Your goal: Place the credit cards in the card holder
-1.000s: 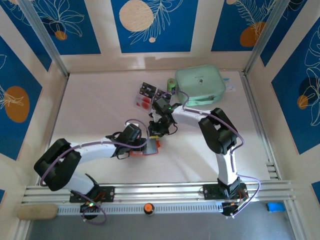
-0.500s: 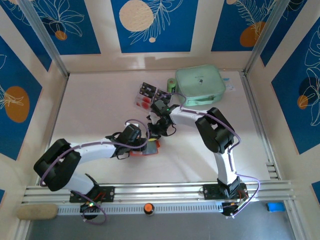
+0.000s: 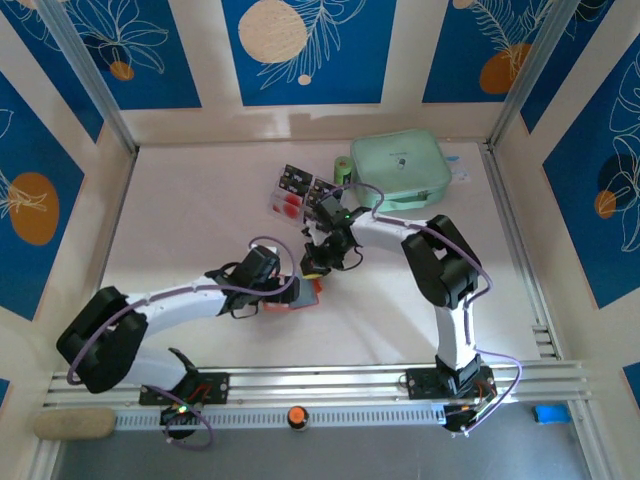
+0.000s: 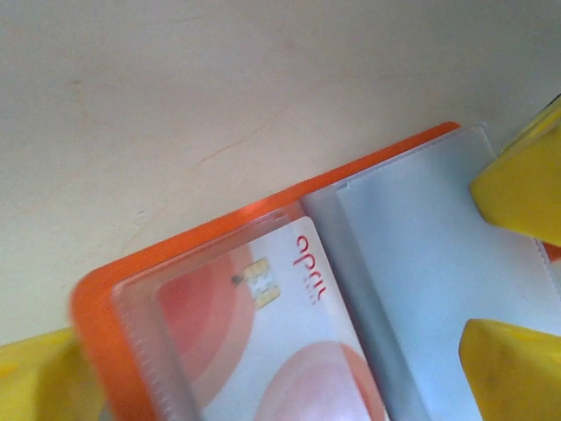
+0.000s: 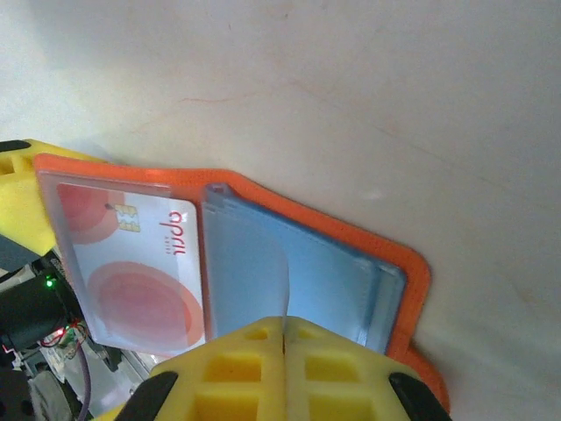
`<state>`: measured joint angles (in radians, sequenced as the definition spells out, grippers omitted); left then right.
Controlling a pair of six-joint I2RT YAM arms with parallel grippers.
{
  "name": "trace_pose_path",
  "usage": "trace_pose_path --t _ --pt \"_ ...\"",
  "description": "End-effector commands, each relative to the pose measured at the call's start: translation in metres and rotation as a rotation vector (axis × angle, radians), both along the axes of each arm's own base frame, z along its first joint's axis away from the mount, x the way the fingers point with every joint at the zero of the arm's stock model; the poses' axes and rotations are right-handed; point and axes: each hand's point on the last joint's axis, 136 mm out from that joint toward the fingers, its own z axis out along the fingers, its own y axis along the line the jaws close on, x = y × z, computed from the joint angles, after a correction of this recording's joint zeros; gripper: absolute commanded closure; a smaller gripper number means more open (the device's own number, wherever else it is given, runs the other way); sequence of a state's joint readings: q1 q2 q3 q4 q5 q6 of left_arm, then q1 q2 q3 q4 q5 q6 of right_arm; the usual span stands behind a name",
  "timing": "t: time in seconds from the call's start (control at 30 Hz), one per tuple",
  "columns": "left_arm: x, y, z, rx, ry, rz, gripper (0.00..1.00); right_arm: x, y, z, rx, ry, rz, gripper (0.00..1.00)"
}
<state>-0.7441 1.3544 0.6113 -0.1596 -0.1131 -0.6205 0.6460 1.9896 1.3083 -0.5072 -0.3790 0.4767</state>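
Note:
The orange card holder (image 3: 303, 298) lies open on the table. One credit card (image 5: 131, 263) sits in its clear left pocket. My right gripper (image 5: 285, 329) is shut on a thin clear pocket leaf (image 5: 254, 263) standing up from the grey pockets (image 4: 421, 254). My left gripper (image 4: 280, 368) stands open and wide over the holder's orange rim (image 4: 175, 246), one yellow finger (image 4: 35, 377) at the left corner and one (image 4: 517, 368) over the grey side. Other credit cards (image 3: 293, 180) lie in a clear tray at the back of the table.
A mint-green zip pouch (image 3: 398, 168) lies at the back right, with a small green object (image 3: 342, 168) beside it. Both arms meet near the table's middle. Bare table lies to the left and right of them.
My left gripper's jaws have widened over the holder. My right gripper has closed on the pocket leaf and shifted slightly toward the near edge.

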Motion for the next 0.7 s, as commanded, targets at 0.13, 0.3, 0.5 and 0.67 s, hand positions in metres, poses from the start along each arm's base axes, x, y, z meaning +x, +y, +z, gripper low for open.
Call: trace_pose_path --t 0.13,0.3,0.5,0.67 --pt "-0.001 -0.004 0.021 -0.041 -0.018 0.006 0.00 -0.005 -0.025 0.019 0.021 -0.016 0.039 1.00" --pt "0.000 -0.001 0.019 -0.026 -0.014 0.019 0.00 -0.004 -0.042 0.024 0.018 -0.021 0.004 1.00" --pt "0.004 -0.001 0.018 -0.009 -0.016 0.028 0.00 -0.009 -0.052 0.031 0.020 -0.017 -0.042 1.00" --pt "0.006 0.002 0.020 0.001 -0.027 0.039 0.00 -0.015 -0.042 0.039 0.057 0.006 -0.056 0.86"
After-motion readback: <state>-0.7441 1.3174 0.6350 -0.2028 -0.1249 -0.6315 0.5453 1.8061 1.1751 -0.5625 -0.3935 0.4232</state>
